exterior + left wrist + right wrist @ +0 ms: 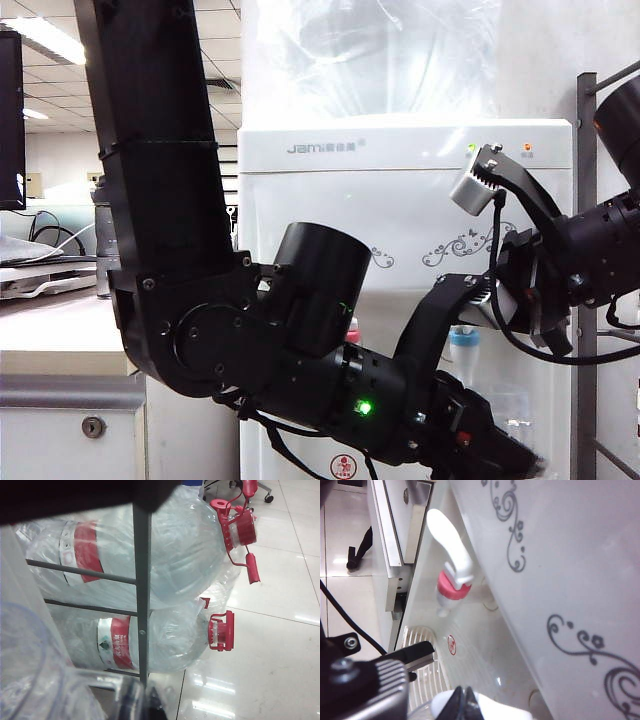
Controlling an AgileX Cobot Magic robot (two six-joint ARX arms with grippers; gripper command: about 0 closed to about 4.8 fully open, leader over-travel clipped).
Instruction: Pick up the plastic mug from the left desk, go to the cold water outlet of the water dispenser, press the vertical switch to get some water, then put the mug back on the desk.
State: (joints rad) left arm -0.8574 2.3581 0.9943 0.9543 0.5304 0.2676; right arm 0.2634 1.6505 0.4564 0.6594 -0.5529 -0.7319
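Mug held low at the cold tap, pressing jaws shut just above it

The left gripper (497, 457) has its jaws closed tight on the plastic mug (512, 408), which we see hanging just below the cold water outlet (463, 348) and a touch to its right. The right gripper (478, 240) is the nearer one to the tap, its jaws shut, one finger directly above the blue collar. We judge the vertical switch lies hidden behind that finger on the water dispenser (400, 200).

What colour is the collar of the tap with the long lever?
Red-pink; the collar shows best in the right wrist view.
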